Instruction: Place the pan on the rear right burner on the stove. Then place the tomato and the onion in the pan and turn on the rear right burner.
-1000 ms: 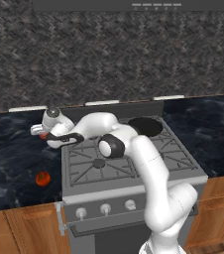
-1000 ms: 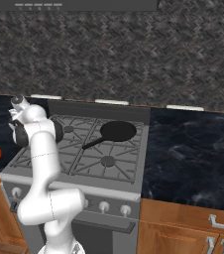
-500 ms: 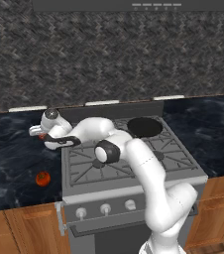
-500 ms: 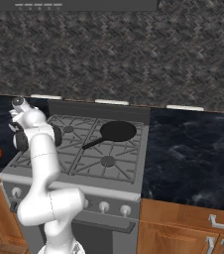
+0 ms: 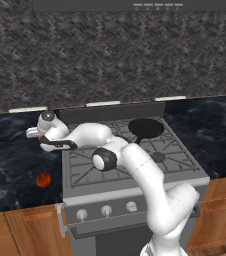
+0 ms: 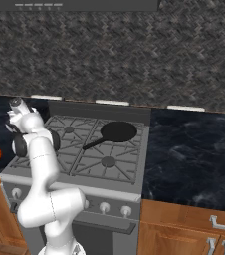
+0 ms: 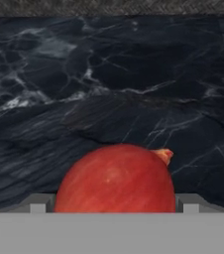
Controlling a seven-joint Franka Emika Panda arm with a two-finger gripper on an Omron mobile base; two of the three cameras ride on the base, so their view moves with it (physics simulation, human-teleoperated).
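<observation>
Closest to me in the hand view, the onion (image 7: 115, 178) is sitting right between the finger tips (image 7: 40, 203), filling the whole gap. The gripper (image 7: 115, 206) is standing wide with one tip on each side of it. I can't tell if the pads are actually pressing on it or just flanking it. The onion is resting on the dark marble counter (image 7: 109, 74), which is stretching away behind it.

From the left base view, the knobs (image 5: 106, 210) are lining the front of the stove (image 5: 185, 167). The tomato (image 5: 43, 180) is lying on the counter left of the stove, toward the front edge and well apart from the hand. The arm is rising from the base, bending at the elbow over the front left grate and reaching out flat to the left. The wrist is hanging past the stove's left edge, over the counter near the back.

Further back, the pan (image 5: 146, 128) is sitting on the rear right burner, handle pointing toward the front left. Behind all of it, the stone wall (image 5: 110, 60) is running across.
</observation>
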